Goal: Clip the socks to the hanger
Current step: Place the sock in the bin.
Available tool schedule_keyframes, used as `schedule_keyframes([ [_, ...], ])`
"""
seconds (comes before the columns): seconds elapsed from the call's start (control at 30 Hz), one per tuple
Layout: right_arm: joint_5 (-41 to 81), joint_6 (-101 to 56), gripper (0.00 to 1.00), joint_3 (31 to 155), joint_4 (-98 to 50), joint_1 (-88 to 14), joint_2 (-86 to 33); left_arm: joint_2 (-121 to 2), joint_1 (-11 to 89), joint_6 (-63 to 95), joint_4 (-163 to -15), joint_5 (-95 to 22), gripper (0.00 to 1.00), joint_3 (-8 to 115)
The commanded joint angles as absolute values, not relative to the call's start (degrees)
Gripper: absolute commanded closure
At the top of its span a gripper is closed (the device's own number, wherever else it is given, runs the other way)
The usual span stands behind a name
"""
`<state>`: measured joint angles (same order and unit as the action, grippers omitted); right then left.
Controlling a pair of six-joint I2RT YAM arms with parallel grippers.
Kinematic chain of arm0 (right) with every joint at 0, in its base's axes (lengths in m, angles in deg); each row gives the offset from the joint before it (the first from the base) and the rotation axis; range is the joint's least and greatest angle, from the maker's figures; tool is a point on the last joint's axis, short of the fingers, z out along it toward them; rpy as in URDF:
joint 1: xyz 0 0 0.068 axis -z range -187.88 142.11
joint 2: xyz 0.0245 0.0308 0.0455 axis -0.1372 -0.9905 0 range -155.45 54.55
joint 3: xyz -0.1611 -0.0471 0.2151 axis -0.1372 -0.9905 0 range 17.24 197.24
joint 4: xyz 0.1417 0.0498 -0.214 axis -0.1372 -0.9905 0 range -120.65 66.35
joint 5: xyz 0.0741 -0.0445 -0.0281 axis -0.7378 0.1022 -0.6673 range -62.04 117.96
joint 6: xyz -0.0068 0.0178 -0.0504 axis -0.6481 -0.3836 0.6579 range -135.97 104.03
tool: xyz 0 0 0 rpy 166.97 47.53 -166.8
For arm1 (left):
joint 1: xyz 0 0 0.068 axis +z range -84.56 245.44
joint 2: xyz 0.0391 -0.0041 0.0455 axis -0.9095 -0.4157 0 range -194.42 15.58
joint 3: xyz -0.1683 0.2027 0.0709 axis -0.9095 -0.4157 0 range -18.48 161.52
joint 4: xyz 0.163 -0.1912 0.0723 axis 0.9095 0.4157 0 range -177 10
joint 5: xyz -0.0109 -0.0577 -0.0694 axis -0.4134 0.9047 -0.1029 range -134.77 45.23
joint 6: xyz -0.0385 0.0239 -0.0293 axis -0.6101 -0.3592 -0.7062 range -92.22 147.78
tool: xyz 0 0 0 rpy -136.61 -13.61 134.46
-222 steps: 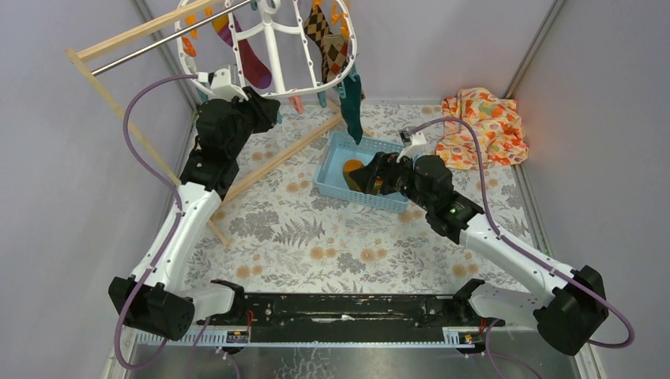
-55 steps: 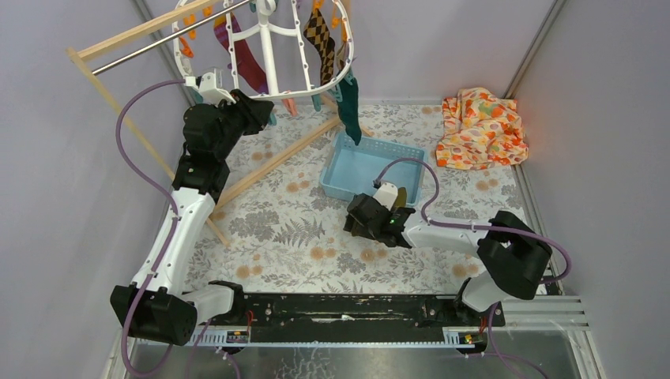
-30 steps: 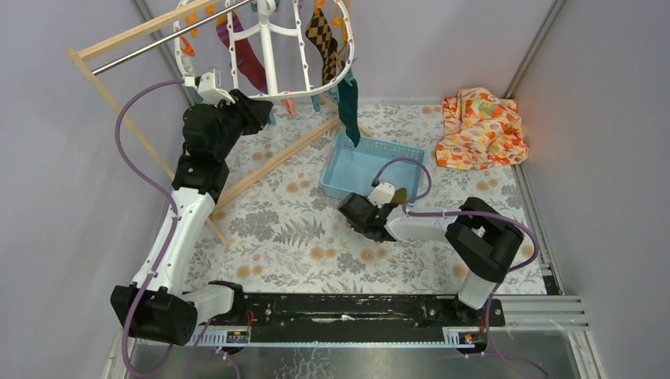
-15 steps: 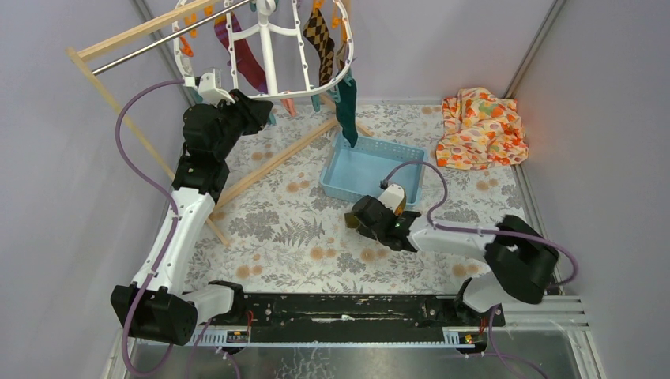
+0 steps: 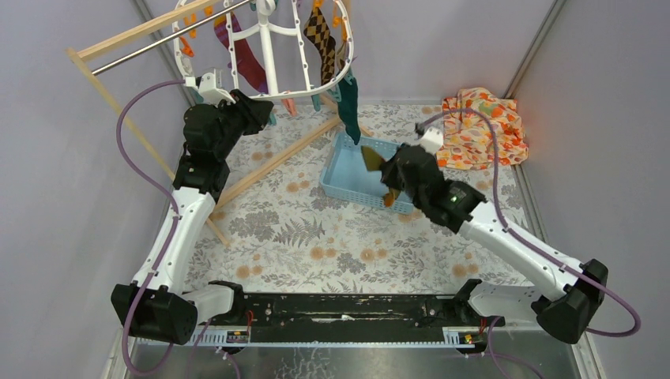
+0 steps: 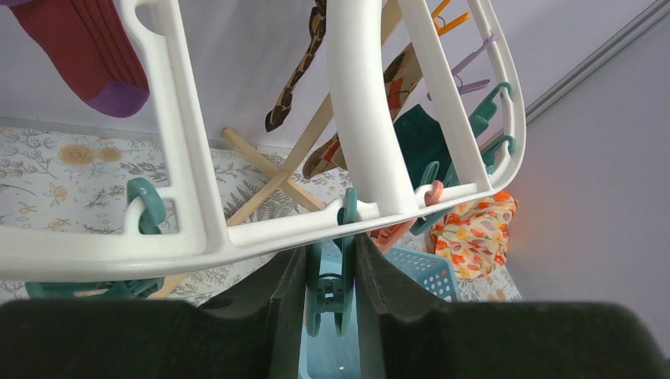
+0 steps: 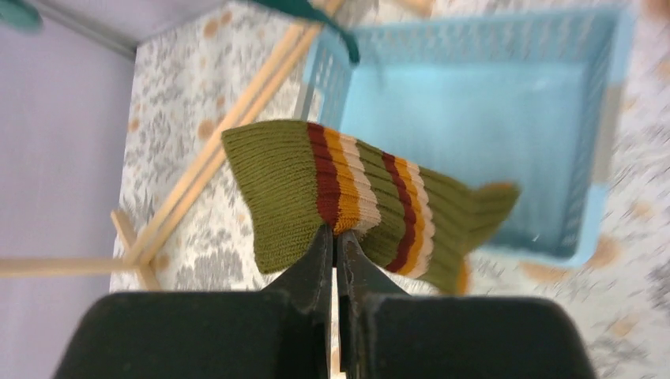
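The white hanger hangs at the back left with a maroon sock, an argyle sock and a dark teal sock clipped to it. My left gripper is up under the ring, shut on a teal clip that its fingers squeeze from both sides. Over the blue basket, my right gripper is raised and shut on an olive-mustard striped sock, pinched at its lower edge. The sock hangs off the fingers.
The blue basket sits mid-table below the right gripper. An orange floral cloth lies at the back right. A wooden rack with a metal bar stands back left, its wooden foot running diagonally across the floor.
The right arm has risen from the table in front of the basket, carrying the striped sock up and back over the basket. The left arm and hanger stay still.
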<state>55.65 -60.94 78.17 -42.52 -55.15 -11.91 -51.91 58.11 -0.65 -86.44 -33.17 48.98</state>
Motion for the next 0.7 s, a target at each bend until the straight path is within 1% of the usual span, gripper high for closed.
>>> schedule_keyframes([
  [0.0,53.6,-47.2,1.00,91.5,-46.1,-49.4,-15.0,-52.0,58.5,-0.5,-85.7,-32.5,1.00,47.6],
  [0.07,51.6,-43.0,1.00,97.6,-47.4,-47.2,-18.7,-52.1,58.5,-0.5,-85.7,-32.7,1.00,47.8],
  [0.13,49.5,-40.5,1.00,101.1,-46.6,-45.5,-21.2,-52.3,58.5,-0.4,-85.3,-32.8,1.00,47.9],
  [0.27,41.6,-39.7,1.00,101.7,-43.4,-42.1,-24.7,-52.3,58.5,0.1,-85.2,-33.4,1.00,47.8],
  [0.43,33.8,-40.2,1.00,90.0,-36.2,-42.1,-25.4,-52.5,58.5,0.5,-85.0,-34.0,1.00,47.8],
  [0.67,29.0,-42.6,1.00,74.1,-29.1,-42.2,-25.6,-53.1,58.6,0.3,-85.2,-33.1,1.00,47.7],
])
